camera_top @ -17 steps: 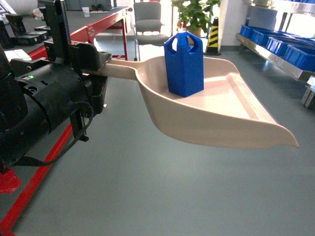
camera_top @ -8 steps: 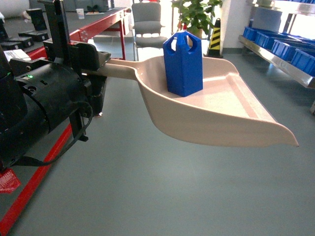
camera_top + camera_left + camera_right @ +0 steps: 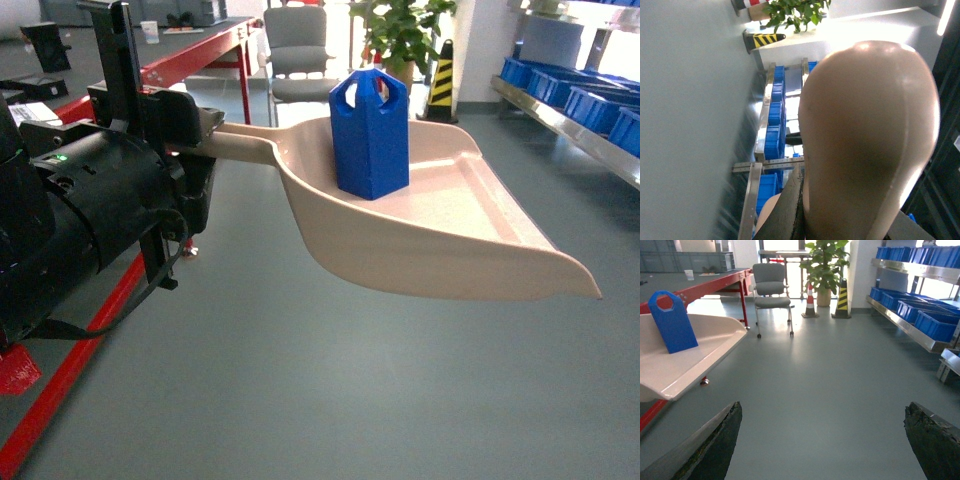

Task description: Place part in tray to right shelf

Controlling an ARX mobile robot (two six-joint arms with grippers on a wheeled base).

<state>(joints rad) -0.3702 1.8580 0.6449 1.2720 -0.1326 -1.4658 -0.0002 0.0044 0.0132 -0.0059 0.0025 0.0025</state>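
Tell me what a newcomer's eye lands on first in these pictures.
First, the bright-blue part standing upright in the pale beige tray, which the left gripper holds out by its handle above the grey floor in the middle of the head view. Next, the steel right shelf with blue crates along the right wall.

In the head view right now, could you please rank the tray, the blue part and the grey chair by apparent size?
1. Tray, largest.
2. Blue part.
3. Grey chair, smallest, though it stands farther from the camera and is partly hidden.
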